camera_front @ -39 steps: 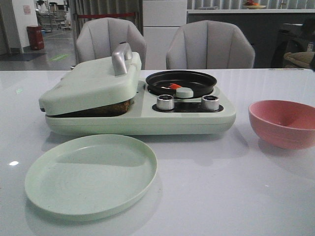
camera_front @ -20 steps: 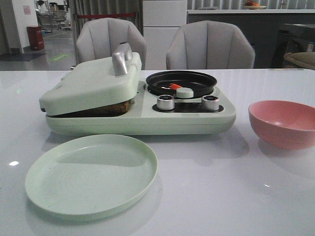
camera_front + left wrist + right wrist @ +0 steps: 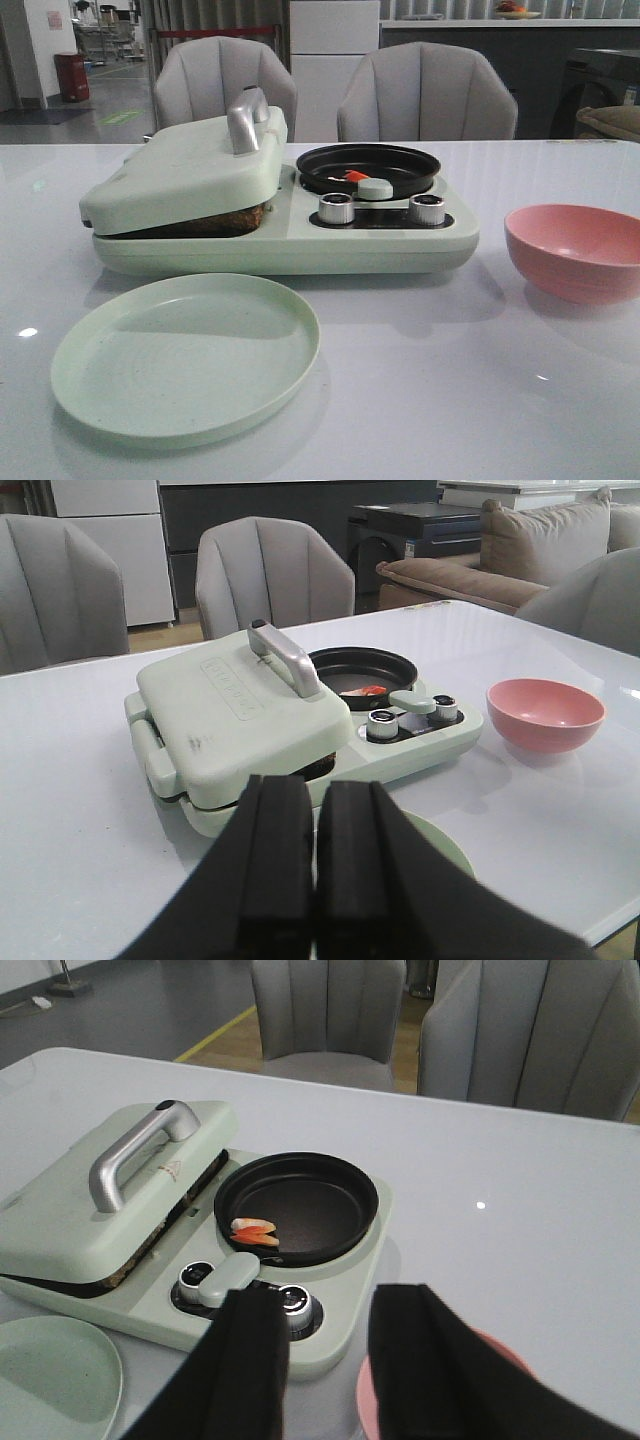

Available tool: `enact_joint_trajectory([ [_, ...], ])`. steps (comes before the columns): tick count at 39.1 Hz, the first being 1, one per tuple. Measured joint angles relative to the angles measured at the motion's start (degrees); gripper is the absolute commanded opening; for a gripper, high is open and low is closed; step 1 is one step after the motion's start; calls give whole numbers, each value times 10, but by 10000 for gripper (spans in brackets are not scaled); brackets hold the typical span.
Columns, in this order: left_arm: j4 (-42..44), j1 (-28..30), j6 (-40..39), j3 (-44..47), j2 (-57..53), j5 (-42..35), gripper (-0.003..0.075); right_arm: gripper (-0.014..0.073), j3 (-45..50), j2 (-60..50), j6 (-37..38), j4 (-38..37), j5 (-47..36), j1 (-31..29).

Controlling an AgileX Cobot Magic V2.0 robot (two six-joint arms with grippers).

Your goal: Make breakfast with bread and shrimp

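A thin strip of dark brown bread (image 3: pixel 215 222) shows under the almost closed lid (image 3: pixel 185 165) of the pale green breakfast maker; the same bread edge (image 3: pixel 318 768) peeks out in the left wrist view. The orange-red shrimp (image 3: pixel 354 176) lies in the round black pan (image 3: pixel 368 165), also visible as a small shrimp (image 3: pixel 253 1231) in the right wrist view. My left gripper (image 3: pixel 315 785) is nearly shut, held back above the plate. My right gripper (image 3: pixel 328 1305) stands open and empty over the maker's knobs and bowl edge. Neither gripper appears in the front view.
A pale green plate (image 3: pixel 185 355) lies in front of the maker. A pink bowl (image 3: pixel 575 250) stands to the right. Two silver knobs (image 3: pixel 336 208) and a pan handle (image 3: pixel 375 187) sit on the maker's front. Two grey chairs (image 3: pixel 425 90) stand behind the table.
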Motion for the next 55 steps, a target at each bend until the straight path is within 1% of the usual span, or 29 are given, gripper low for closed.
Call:
enact_joint_trajectory([
  [6, 0, 0, 0, 0, 0, 0, 112, 340, 85, -100, 0, -1, -34, 31],
  [13, 0, 0, 0, 0, 0, 0, 112, 330, 156, -205, 0, -1, -38, 63],
  [15, 0, 0, 0, 0, 0, 0, 112, 297, 168, -229, 0, 0, -38, 70],
  [20, 0, 0, 0, 0, 0, 0, 112, 181, 181, -272, 0, 4, -32, 74],
  [23, 0, 0, 0, 0, 0, 0, 112, 129, 185, -282, 0, 4, -30, 75],
  [32, 0, 0, 0, 0, 0, 0, 112, 133, 191, -285, 0, 4, -20, 75],
  [44, 0, 0, 0, 0, 0, 0, 112, 133, 191, -285, 0, 7, 40, 75],
  [55, 0, 0, 0, 0, 0, 0, 112, 133, 191, -285, 0, 8, 46, 75],
])
